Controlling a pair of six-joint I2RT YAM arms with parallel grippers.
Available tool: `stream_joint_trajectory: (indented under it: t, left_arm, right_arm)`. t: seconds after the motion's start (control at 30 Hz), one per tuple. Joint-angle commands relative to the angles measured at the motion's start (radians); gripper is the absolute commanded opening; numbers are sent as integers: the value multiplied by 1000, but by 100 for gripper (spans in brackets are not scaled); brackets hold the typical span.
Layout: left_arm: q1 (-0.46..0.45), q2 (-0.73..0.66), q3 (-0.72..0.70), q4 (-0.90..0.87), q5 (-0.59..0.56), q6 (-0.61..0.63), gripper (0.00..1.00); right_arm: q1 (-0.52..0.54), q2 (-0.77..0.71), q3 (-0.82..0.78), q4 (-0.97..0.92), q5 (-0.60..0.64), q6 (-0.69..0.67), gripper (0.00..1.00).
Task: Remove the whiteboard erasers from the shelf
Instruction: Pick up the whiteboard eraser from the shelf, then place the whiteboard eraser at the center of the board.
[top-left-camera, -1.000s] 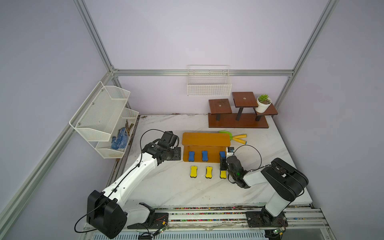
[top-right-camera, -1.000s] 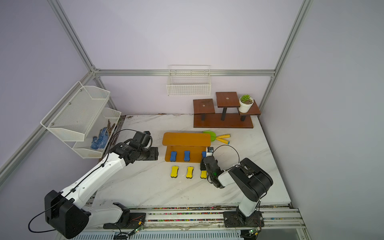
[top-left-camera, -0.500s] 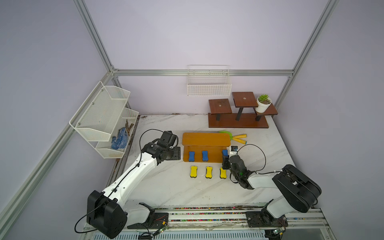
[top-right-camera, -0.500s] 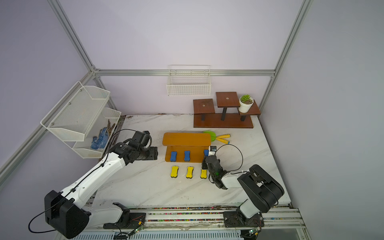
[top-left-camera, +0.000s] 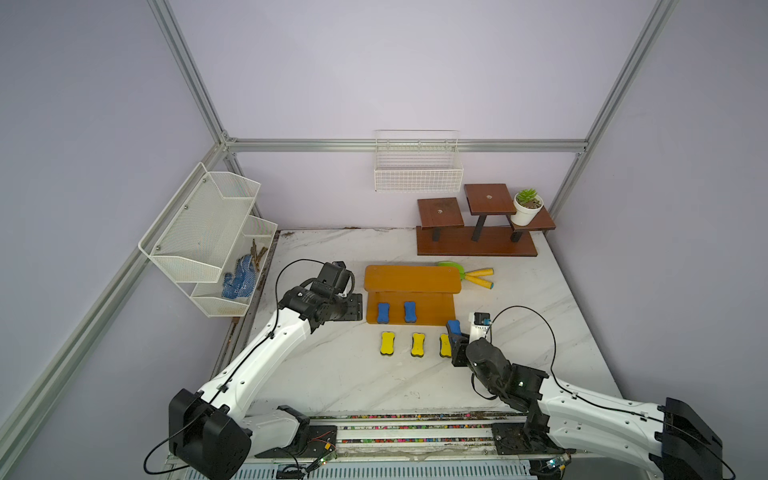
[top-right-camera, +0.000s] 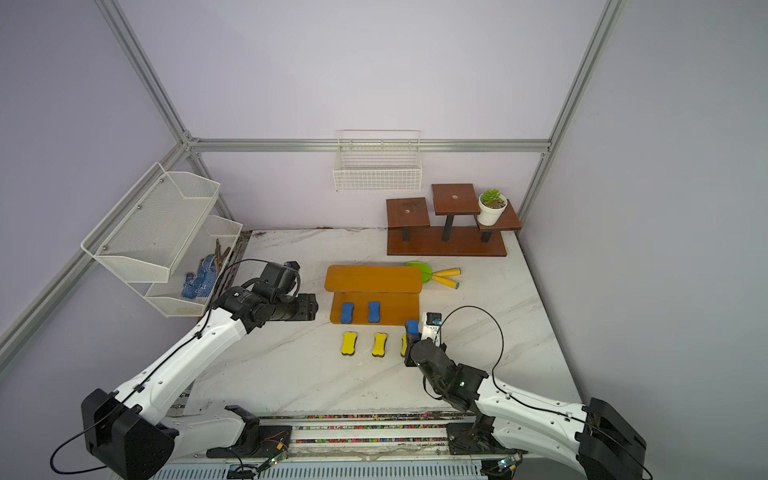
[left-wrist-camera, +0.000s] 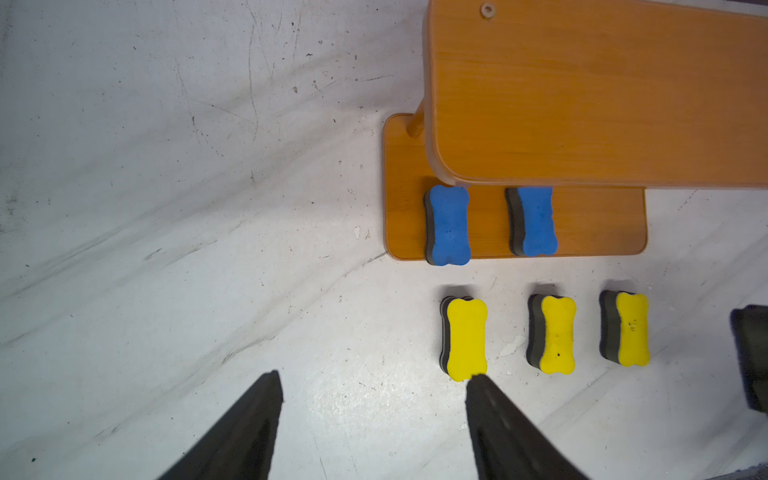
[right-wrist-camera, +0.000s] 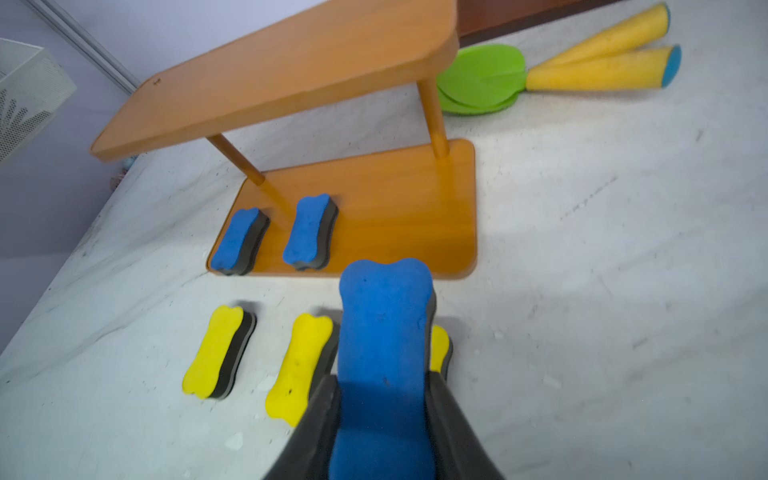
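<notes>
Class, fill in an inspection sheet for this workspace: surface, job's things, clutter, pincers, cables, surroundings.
Surface: marble table, scuffed.
Job's things: two blue erasers on the shelf lower step; three yellow erasers on the table; held blue eraser.
Clutter: green tool behind the shelf.
Pincers: right pincer shut on the held blue eraser; left pincer open, empty.
Cables: black loops on both arms.
Surroundings: dark stand, potted plant, wire racks.

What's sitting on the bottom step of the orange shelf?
Two blue erasers lie side by side on the shelf's bottom step. Its top step covers the back part, so anything hidden there cannot be seen.
</notes>
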Motion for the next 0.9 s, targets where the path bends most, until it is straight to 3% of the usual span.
stream_joint_trajectory:
  t: [0.0,0.17,0.27,0.57,0.87]
  left_arm:
    - [7,-33,5,26,35,28,74]
    - [7,-52,-1,29,40,30,74]
    - [7,-58,-3,29,38,32,74]
    - [7,-57,-7,31,31,32,74]
    - [7,-52,-9,30,22,34,74]
  right_arm:
    - [130,14,45,-292,115,215,31]
    - [333,171,136,-458,158,454,31]
    - [387,220,154,-475,154,528,31]
    - [394,277,106,-412,110,592,33]
    - [394,372,143,-435,99,617,43]
